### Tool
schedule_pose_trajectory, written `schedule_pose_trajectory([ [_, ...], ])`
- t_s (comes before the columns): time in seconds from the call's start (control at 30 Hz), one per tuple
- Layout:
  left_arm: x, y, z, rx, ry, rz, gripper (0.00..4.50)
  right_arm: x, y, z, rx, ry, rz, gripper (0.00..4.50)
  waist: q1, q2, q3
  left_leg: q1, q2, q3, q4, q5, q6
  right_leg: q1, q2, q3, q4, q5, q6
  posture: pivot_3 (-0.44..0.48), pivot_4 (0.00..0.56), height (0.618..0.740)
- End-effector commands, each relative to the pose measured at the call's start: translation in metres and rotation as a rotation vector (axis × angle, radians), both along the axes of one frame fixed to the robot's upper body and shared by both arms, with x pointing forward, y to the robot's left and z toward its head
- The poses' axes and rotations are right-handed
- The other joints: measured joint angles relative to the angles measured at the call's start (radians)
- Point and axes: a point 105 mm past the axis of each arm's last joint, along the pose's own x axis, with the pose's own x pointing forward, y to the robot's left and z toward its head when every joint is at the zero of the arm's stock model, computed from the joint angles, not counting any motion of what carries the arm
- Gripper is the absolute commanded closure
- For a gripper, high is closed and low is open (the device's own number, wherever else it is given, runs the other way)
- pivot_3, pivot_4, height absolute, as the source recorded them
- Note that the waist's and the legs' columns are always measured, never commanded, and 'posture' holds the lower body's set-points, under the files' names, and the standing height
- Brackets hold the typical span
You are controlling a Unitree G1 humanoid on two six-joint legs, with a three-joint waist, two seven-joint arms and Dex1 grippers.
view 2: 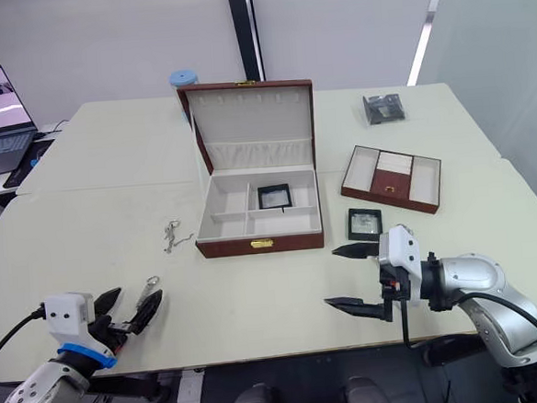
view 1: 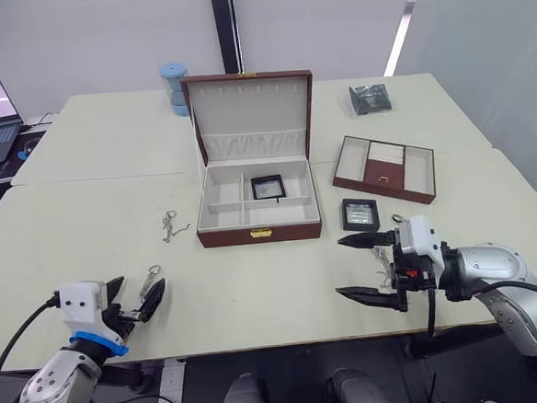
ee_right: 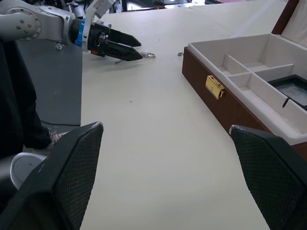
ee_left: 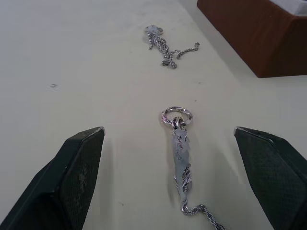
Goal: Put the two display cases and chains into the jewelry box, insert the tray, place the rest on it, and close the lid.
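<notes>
At the centre of the pale cream tabletop (view 1: 257,294) stands the reddish-brown wood-grain jewelry box (view 1: 259,230), its hinged cream-lined lid (view 1: 251,106) upright; one black-framed square display case (view 1: 268,187) lies in a rear right compartment. The second black-framed case (view 1: 360,213) rests on the tabletop right of the box, below the shallow reddish-brown tray (view 1: 383,168). A silver chain (view 1: 171,226) lies left of the box. At lower left, the left claw (view 1: 135,301) is spread around another silver chain with a ring (ee_left: 178,148). At lower right, the right claw (view 1: 369,266) is spread wide, empty.
</notes>
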Motion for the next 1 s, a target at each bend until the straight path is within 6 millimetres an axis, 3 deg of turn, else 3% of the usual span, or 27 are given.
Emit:
schedule_pose_trajectory([
  [0.03,0.001,0.006,-0.003,0.039,0.019,0.006,0.03,-0.005,0.003,0.007,0.009,-0.020,0.018,0.00,0.000,0.000,0.000,0.000,0.000,0.000,0.000,0.000,0.000,0.000,0.000,0.000,0.000,0.000,0.000,0.000,0.150,0.740],
  [0.27,-0.002,0.003,-0.015,0.033,0.070,-0.016,0.03,-0.006,0.001,0.004,0.001,-0.013,0.010,0.00,0.000,0.003,-0.001,0.000,0.000,0.000,0.000,0.000,0.000,0.000,0.000,0.000,0.000,0.000,0.000,0.000,0.150,0.740],
  [0.4,-0.004,0.001,-0.019,0.043,0.092,-0.026,0.89,-0.006,0.001,0.002,-0.002,-0.006,0.010,0.00,0.000,0.003,-0.002,0.000,0.000,0.000,0.000,0.000,0.000,0.000,0.000,0.000,0.000,0.000,0.000,0.000,0.150,0.740],
  [0.8,-0.005,0.002,-0.022,0.051,0.102,-0.026,4.48,-0.007,-0.001,-0.002,0.001,-0.013,0.006,0.00,0.000,0.004,-0.002,0.001,0.000,0.000,0.000,0.000,0.000,0.000,0.000,0.000,0.000,0.000,0.000,0.000,0.150,0.740],
  [1.0,0.000,0.003,-0.014,0.052,0.067,-0.027,4.48,-0.006,-0.002,-0.003,0.006,-0.016,0.002,0.00,0.000,0.004,-0.002,0.001,0.000,0.000,0.000,0.000,0.000,0.000,0.000,0.000,0.000,0.000,0.000,0.000,0.150,0.740],
])
